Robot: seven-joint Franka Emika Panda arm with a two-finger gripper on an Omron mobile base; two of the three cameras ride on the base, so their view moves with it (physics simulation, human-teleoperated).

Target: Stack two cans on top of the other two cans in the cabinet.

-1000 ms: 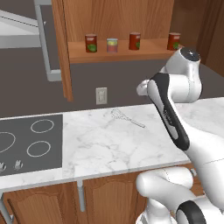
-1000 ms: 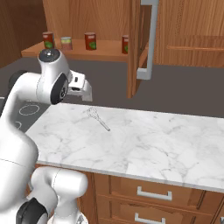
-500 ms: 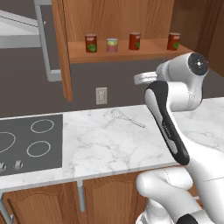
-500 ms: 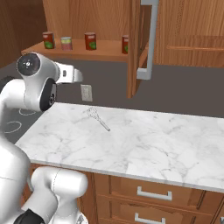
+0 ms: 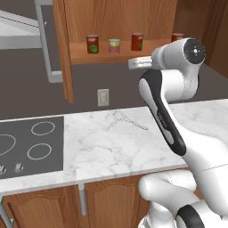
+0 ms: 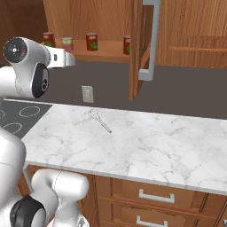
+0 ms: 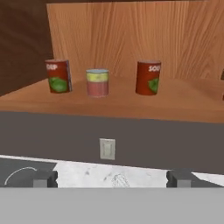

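Observation:
On the plank shelf (image 7: 131, 105) of the cabinet (image 5: 116, 18) several cans stand upright in a row, all apart. From the left they are a red can (image 7: 58, 75), the pale can with yellow-green and pink bands (image 7: 97, 82) and a second red can (image 7: 148, 78). A further red can (image 5: 177, 36) stands at the shelf's right end, half behind my arm. My gripper (image 7: 112, 179) is open and holds nothing. It points at the shelf from in front and slightly below, well short of the cans. In the left base view my hand (image 5: 141, 63) hangs level with the shelf edge.
A wire whisk (image 5: 127, 119) lies on the marble counter (image 5: 111, 151) below the hand. A wall outlet (image 5: 103, 97) sits under the shelf. The cooktop (image 5: 31, 142) is at the left. An open cabinet door with a metal handle (image 6: 146, 40) hangs to the right of the cans.
The arm has risen and the hand has swung up from counter height to shelf level, facing the cans. The jaws have widened a little.

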